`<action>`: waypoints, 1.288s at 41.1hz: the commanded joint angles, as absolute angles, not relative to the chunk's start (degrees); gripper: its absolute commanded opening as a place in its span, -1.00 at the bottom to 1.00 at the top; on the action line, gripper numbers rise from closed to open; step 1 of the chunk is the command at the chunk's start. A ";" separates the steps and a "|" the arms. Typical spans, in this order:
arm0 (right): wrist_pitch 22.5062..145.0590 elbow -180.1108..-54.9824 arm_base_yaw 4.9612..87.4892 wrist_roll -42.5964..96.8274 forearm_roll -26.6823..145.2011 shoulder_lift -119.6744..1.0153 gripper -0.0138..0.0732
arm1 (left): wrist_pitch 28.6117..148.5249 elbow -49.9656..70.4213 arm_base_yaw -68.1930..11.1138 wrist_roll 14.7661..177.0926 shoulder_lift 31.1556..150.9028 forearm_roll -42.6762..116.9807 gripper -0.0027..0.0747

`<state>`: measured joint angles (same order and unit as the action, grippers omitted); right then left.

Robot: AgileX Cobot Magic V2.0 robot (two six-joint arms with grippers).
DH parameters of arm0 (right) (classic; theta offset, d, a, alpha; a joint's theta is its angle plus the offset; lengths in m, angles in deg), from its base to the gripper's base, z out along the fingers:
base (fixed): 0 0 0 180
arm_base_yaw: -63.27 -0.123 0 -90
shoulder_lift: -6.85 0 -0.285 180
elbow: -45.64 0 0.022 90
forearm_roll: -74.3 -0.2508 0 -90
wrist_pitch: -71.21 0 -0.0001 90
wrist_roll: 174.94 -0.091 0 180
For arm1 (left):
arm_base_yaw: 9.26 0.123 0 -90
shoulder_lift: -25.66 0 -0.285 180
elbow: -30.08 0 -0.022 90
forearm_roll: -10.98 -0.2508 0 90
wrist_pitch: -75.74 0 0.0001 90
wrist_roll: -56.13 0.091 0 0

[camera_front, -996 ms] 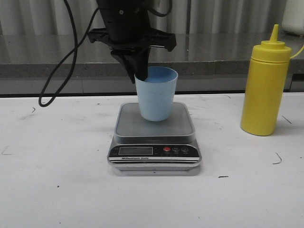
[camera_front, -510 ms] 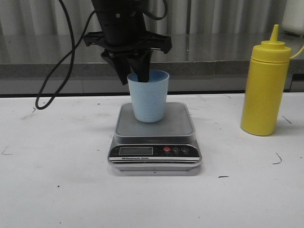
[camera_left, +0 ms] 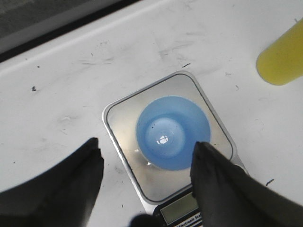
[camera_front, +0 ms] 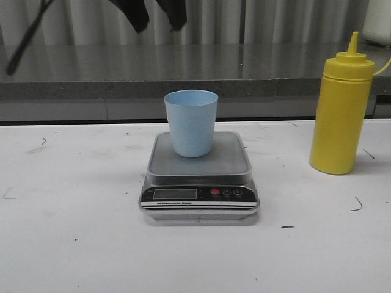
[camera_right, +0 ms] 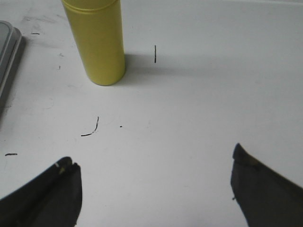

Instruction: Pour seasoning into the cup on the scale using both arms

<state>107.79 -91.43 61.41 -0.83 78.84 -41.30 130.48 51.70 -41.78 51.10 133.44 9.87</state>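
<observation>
Left end effector (camera_front: 157,15) has let go, risen; cup (camera_front: 190,122) stands on scale (camera_front: 199,177)

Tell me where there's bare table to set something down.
Bare table spreads left of the scale, in front of it, and between it and the yellow bottle. The scale's platform is taken by the blue cup.

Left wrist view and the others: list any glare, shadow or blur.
Left wrist view: a bright glare spot sits in the bottom of the cup, and the near fingers are soft. Right wrist view: the seasoning casts a faint shadow on the table. Front view: the left gripper is motion-blurred.
</observation>
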 commanded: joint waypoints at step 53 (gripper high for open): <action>104.50 -93.38 61.19 -0.30 79.89 -41.51 0.82 | 117.62 -4.75 -41.85 47.64 62.38 8.89 0.12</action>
<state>107.79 -91.43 61.41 -0.83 78.84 -41.30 121.72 -5.92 -41.78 48.34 62.25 9.05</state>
